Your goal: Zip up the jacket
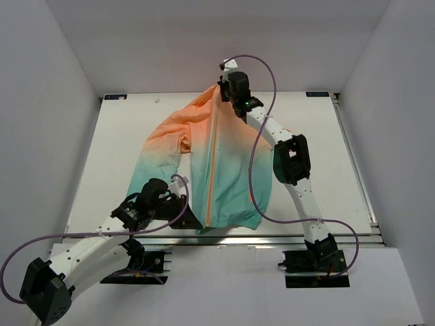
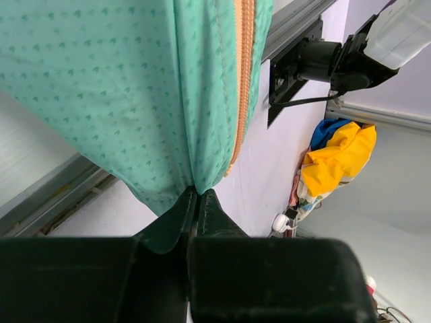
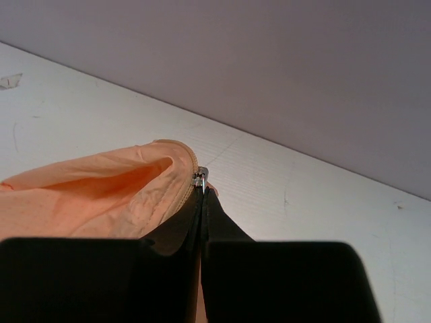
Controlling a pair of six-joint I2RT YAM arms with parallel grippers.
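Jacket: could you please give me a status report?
Left hand shut on teal hem of thin orange-to-teal fabric jacket. Right hand shut on metal zipper pull at collar. Orange zipper looks closed. Nothing in the way.

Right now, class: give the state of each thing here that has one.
jacket, spread flat, front up
zipper, closed up to the collar
left hand, shut on the jacket's hem
right hand, shut on the zipper pull

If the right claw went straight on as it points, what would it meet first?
The zipper pull it pinches at the jacket collar; beyond, probably bare table, then the back wall.
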